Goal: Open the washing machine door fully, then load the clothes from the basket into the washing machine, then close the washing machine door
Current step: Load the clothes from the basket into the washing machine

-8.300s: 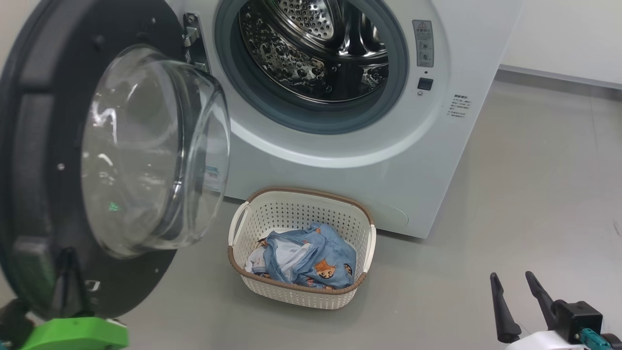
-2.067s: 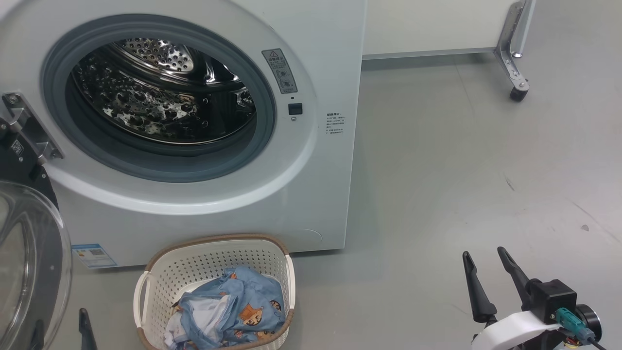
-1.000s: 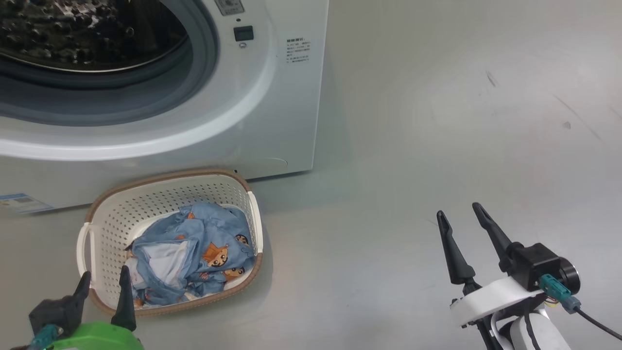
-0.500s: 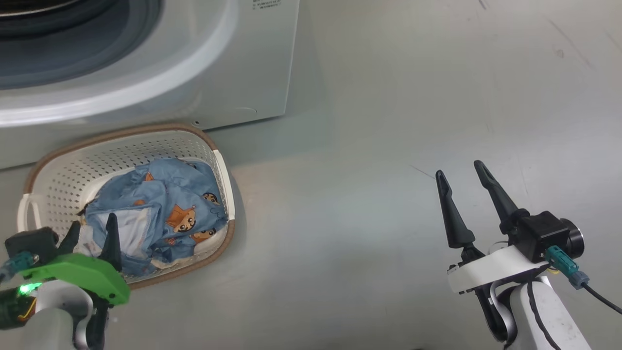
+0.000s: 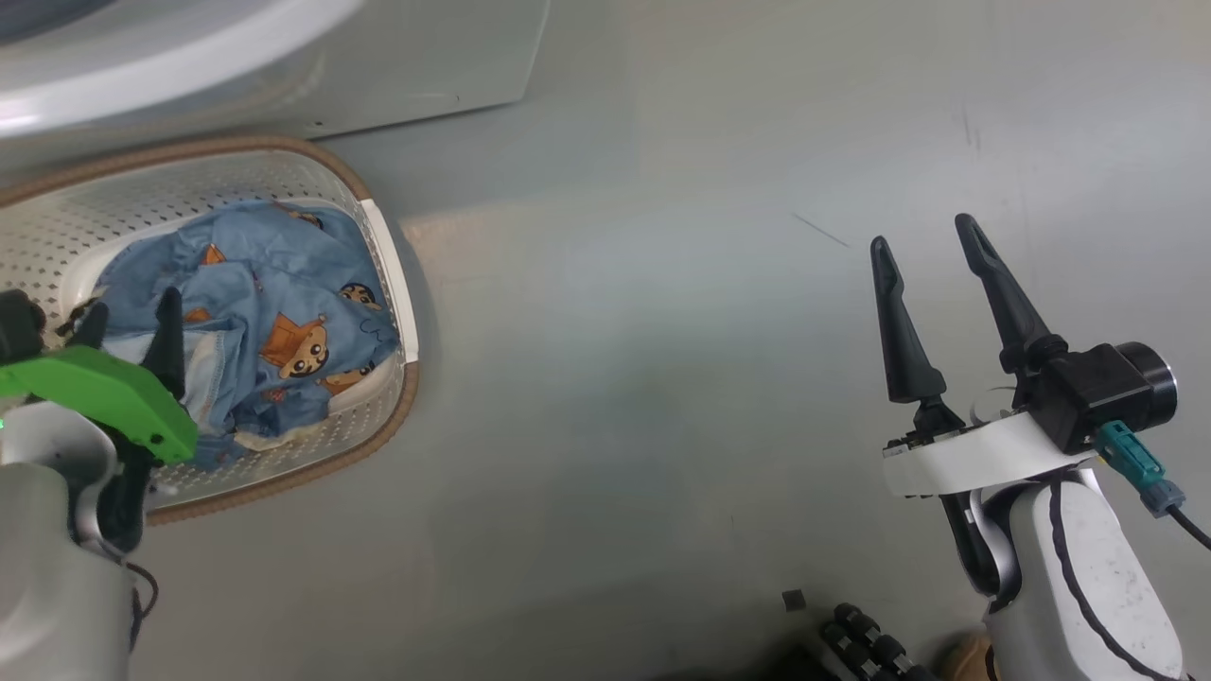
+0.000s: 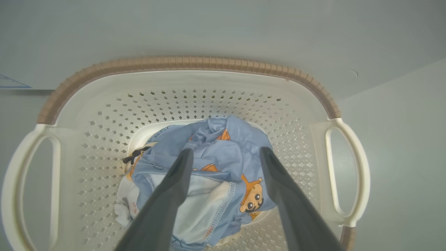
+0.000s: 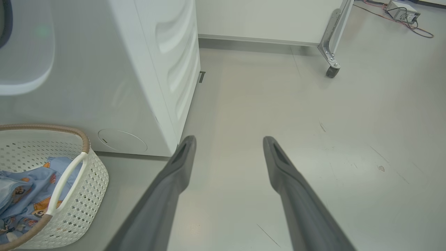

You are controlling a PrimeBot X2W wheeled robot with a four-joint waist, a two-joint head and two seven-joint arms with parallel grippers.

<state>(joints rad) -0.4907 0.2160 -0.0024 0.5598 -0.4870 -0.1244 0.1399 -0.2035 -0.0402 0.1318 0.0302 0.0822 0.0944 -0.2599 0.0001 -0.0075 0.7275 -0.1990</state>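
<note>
The left pincer (image 6: 224, 151) gapes wide and empty over the clothes (image 5: 274, 284) in the basket (image 6: 188, 63), just before the washing machine (image 7: 104, 87). The right pincer (image 5: 925, 232) is spread, empty, above the floor (image 5: 662, 378). The machine's blue label (image 6: 10, 82) is illegible.

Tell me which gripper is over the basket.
The left gripper: it hangs open over the clothes in the basket; the right gripper is open over the floor.

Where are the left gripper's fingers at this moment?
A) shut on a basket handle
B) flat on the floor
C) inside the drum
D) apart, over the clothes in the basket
D: the left wrist view shows the left gripper with its fingers apart over the clothes inside the basket, holding nothing.
</note>
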